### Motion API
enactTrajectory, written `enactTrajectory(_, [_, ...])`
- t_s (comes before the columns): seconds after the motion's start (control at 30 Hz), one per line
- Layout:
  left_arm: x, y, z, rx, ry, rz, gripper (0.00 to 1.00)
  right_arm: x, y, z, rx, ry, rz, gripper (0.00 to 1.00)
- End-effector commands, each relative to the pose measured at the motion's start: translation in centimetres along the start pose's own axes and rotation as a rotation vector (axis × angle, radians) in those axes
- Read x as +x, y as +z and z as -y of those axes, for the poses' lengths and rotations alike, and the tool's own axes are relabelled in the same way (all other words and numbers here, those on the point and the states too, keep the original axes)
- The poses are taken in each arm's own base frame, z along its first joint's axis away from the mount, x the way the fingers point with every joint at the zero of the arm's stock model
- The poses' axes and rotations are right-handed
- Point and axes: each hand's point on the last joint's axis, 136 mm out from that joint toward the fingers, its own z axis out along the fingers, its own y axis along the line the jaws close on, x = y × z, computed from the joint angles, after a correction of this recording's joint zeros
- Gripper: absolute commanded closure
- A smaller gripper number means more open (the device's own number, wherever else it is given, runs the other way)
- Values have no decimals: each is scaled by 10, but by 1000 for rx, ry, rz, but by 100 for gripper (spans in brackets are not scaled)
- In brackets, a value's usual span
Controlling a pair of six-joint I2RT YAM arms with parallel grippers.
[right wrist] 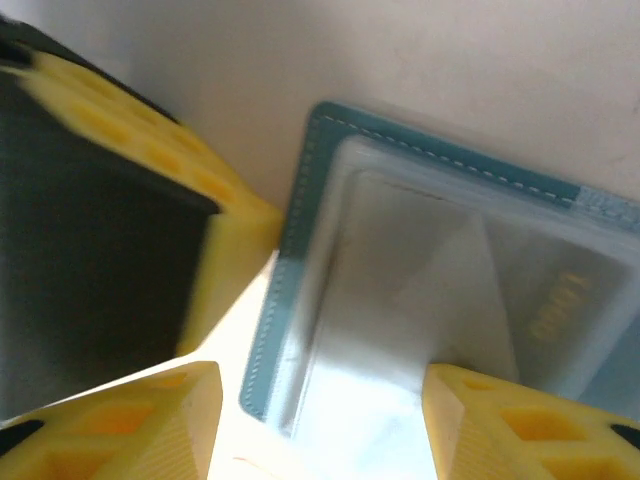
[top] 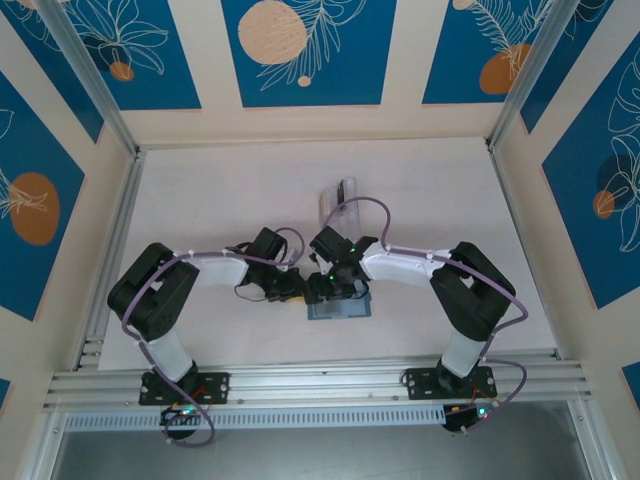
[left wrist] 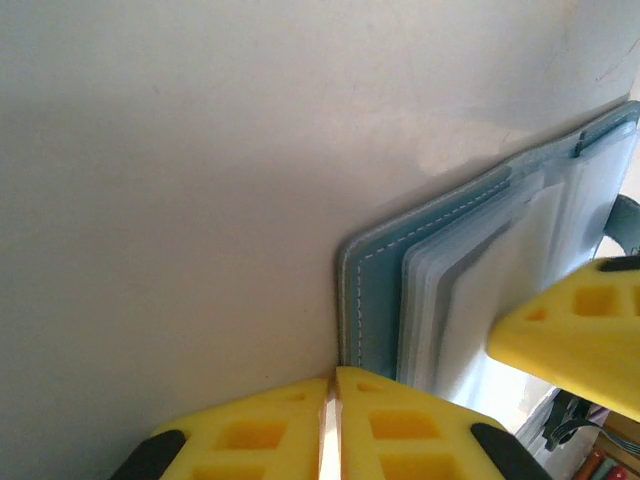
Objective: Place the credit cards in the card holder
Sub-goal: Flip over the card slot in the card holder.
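The card holder point(top: 340, 309), a slate-teal folding wallet, lies open on the table just in front of both grippers. Its stitched cover point(left wrist: 375, 290) and pale see-through pockets point(left wrist: 480, 300) fill the right side of the left wrist view. My left gripper point(left wrist: 332, 378) is shut, its tips resting against the cover's edge. My right gripper point(right wrist: 322, 385) is open, with its fingers either side of the near corner of the pockets point(right wrist: 400, 300). One credit card point(right wrist: 555, 315) with raised digits shows through a pocket. The left gripper's finger point(right wrist: 150, 130) touches the holder's left edge.
A clear acrylic rack point(top: 340, 196) stands on the table just behind the grippers. Aluminium rails run along the table's left point(top: 115, 250) and right point(top: 520, 240) edges. The pale tabletop point(top: 220, 200) lies bare to the left of the rack.
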Motion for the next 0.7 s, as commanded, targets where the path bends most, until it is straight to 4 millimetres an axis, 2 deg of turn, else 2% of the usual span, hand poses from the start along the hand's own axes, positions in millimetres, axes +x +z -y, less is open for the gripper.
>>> enactTrajectory(0.0, [14, 26, -8, 12, 6, -43, 88, 6, 8, -1, -47, 38, -33, 43])
enactTrajectory(0.13, [13, 25, -7, 21, 1, -40, 87, 7, 12, -2, -79, 57, -38, 43])
enactTrajectory(0.3, [13, 24, -6, 25, 3, -37, 87, -3, 3, -9, -140, 67, -7, 41])
enactTrajectory(0.5, [13, 24, -6, 25, 5, -39, 87, -7, 10, -7, -154, 90, -25, 41])
enactTrajectory(0.67, [14, 22, -8, 16, 4, -38, 86, -13, -7, -12, -152, 72, 13, 41])
